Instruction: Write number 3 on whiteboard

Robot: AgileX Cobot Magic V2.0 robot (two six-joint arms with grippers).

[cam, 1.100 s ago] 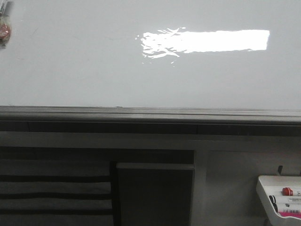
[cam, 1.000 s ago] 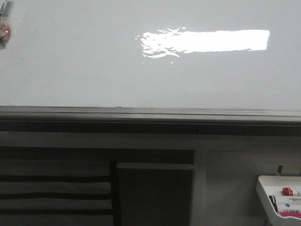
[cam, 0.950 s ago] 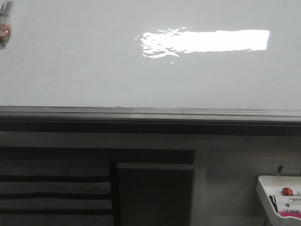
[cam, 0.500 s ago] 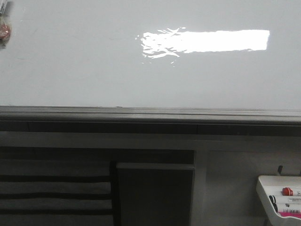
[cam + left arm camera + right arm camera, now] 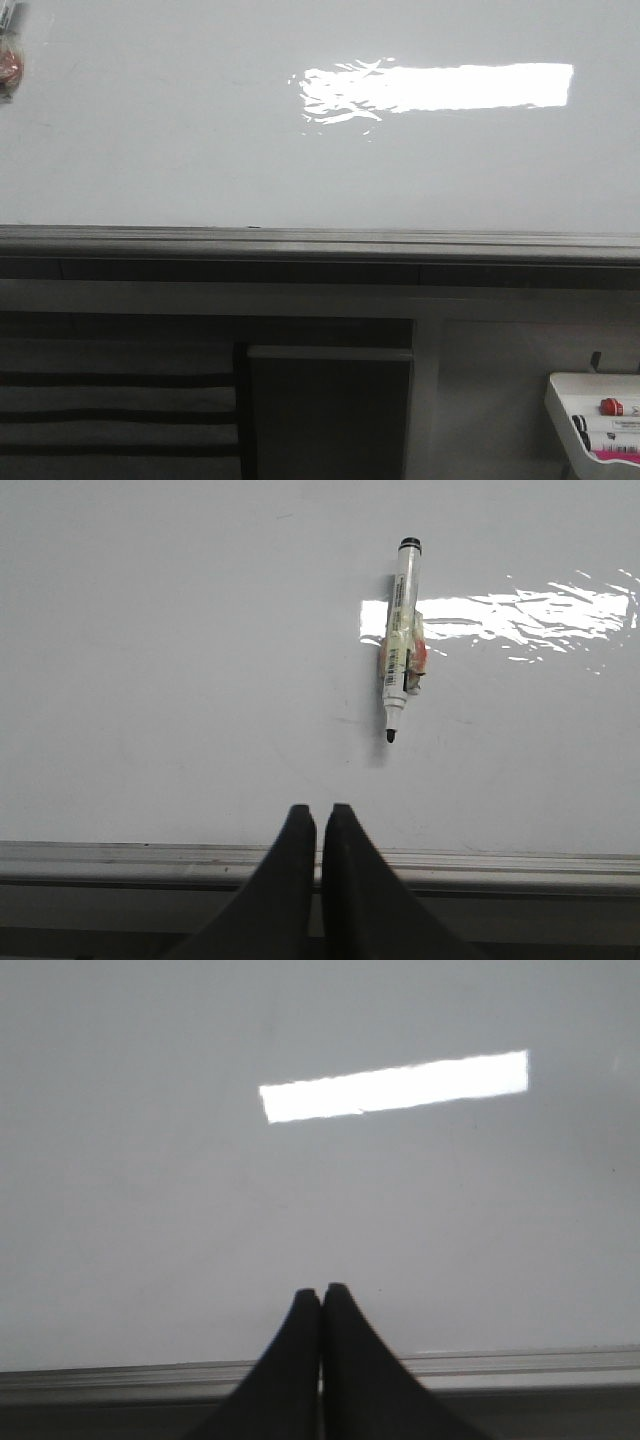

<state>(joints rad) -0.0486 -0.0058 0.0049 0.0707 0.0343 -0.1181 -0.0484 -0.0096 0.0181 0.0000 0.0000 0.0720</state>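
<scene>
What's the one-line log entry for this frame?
whiteboard: no 3 visible | marker: stuck on board, uncapped | left gripper: shut, empty | right gripper: shut, empty

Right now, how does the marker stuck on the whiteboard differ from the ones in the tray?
The board marker hangs upright on the whiteboard, uncapped, black tip down; the tray markers lie sideways in the white tray, below the board. The board marker has a taped-on holder; the tray markers show none. All have white barrels.

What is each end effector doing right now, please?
Left end effector: shut, holding nothing.
Right end effector: shut, holding nothing.
</scene>
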